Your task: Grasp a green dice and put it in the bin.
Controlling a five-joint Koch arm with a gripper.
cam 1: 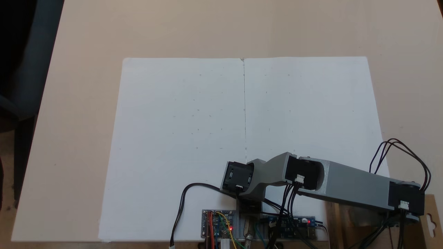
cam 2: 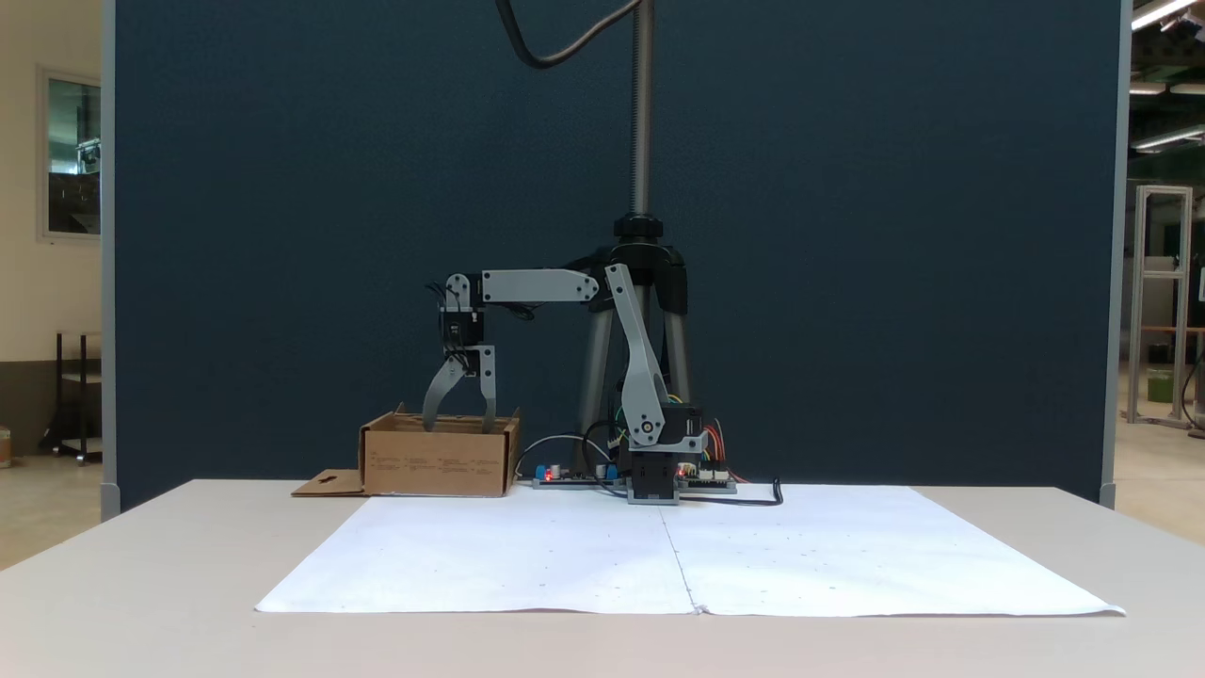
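Observation:
The bin [cam 2: 438, 463] is a low brown cardboard box at the back left of the table, with a flap [cam 2: 329, 484] lying flat beside it. My gripper [cam 2: 459, 428] hangs down over the bin and stands open, its two fingertips dipping just behind the front wall. Nothing shows between the fingers. In a fixed view from above, the grey arm [cam 1: 349, 185] reaches to the lower right over the bin [cam 1: 335, 221], whose flap with the hang-hole [cam 1: 431, 218] sticks out at the edge. The green dice is out of view.
Two white paper sheets [cam 1: 242, 138] cover the middle of the beige table. Circuit boards with lit red LEDs [cam 1: 218, 224] and black cables [cam 1: 181, 207] sit by the arm's base. A tripod [cam 2: 640, 282] and a dark blue partition stand behind.

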